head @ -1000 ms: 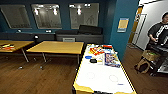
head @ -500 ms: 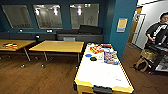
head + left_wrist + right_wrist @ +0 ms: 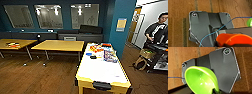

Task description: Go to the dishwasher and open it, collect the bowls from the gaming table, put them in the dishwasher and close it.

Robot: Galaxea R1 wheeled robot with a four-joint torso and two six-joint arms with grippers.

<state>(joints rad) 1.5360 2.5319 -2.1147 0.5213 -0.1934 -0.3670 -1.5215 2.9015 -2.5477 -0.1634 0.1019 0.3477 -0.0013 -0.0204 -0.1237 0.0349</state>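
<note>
The gaming table (image 3: 82,79), white-topped with a yellow edge, stands just ahead and right of centre in the head view. Its far end holds colourful boxes and a small blue bowl-like thing (image 3: 88,53). My right gripper (image 3: 216,91) is shut on the rim of a yellow-green bowl (image 3: 200,81), held tilted above the wooden floor. My left gripper (image 3: 217,44) is shut on an orange bowl (image 3: 233,38), seen from its outside. A sliver of the green bowl (image 3: 249,22) also shows in the left wrist view. The dishwasher is out of view.
Two yellow-wood tables (image 3: 60,45) (image 3: 15,43) stand to the left, with wooden floor between them and me. A blue pillar (image 3: 120,27) rises behind the gaming table. A person (image 3: 156,30) with a control rig stands at the right by a doorway.
The whole head picture has shifted a little. The gaming table's near end sits slightly higher and more central than a second ago. The things on it have not moved.
</note>
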